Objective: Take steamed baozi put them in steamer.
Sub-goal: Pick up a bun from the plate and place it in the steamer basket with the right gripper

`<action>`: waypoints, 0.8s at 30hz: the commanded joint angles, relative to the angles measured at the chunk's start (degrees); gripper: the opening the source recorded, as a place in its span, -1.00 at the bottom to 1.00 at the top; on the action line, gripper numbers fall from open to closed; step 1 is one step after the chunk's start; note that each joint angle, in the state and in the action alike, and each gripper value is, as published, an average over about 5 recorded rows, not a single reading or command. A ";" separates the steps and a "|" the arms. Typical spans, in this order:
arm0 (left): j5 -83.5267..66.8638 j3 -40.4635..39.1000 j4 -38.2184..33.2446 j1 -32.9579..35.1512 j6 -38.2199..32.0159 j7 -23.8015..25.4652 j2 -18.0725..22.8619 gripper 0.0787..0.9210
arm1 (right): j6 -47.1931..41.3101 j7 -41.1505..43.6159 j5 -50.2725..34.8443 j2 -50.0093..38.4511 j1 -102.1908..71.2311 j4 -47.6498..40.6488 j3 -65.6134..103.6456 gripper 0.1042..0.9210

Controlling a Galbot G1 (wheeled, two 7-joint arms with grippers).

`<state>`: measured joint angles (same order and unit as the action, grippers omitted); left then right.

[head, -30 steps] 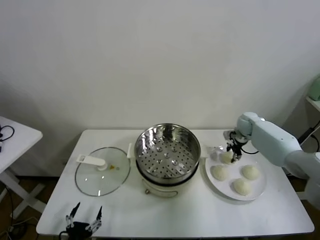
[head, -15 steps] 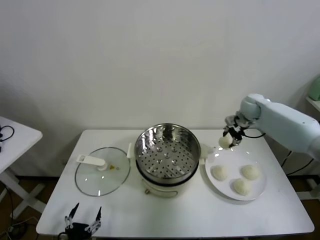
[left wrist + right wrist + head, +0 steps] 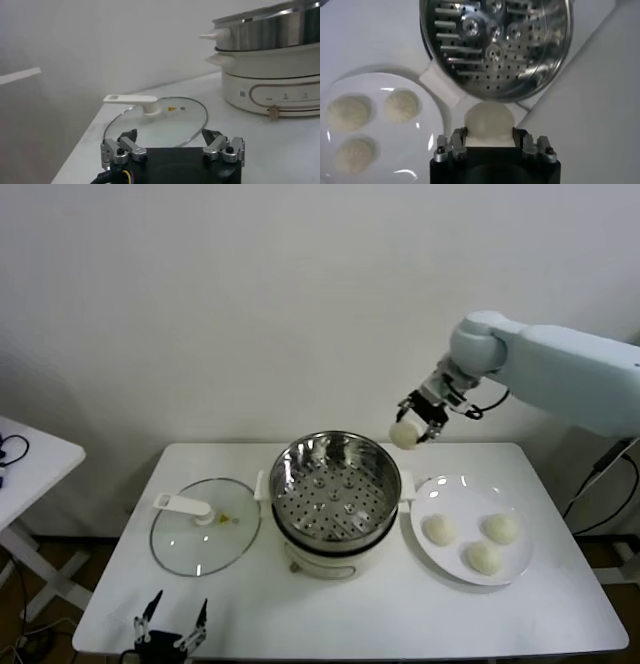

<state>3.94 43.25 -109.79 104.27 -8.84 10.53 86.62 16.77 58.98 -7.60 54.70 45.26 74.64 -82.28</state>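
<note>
There are four small round off-white dough buns. Three of them [image 3: 440, 529] [image 3: 501, 528] [image 3: 484, 558] sit on one flat round white plate [image 3: 432, 564], at about 3 o'clock from the pot. The fourth bun [image 3: 403, 436] is up in the air, squeezed in the right gripper [image 3: 414, 422], at about 1 o'clock from the pot.

There is one round shiny steel steamer basket [image 3: 335, 484] with many little holes in its bottom, too many to count well from here.

There is one round glass lid [image 3: 205, 526] with a white handle, at 9 o'clock.

There is one white table [image 3: 330, 609], and part of a second white table [image 3: 30, 454] at 9 o'clock.

There are two grippers: the right one, and the left gripper [image 3: 168, 624] with its fingers spread apart, at 7 o'clock.
</note>
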 commanded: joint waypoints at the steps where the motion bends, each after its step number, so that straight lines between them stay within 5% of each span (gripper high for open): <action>1: 0.10 -0.08 0.18 -0.05 -0.30 -0.06 -0.03 0.77 | 13.68 -4.18 7.61 8.64 1.31 -0.46 -1.52 0.26; 24: 0.14 0.50 0.93 -0.31 -0.88 -0.22 -0.09 0.77 | 21.99 -5.90 20.33 20.46 -13.79 -17.42 2.97 0.27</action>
<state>4.05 43.69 -108.90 104.05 -9.67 10.30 86.51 35.80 53.60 8.83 71.62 35.24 62.07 -79.93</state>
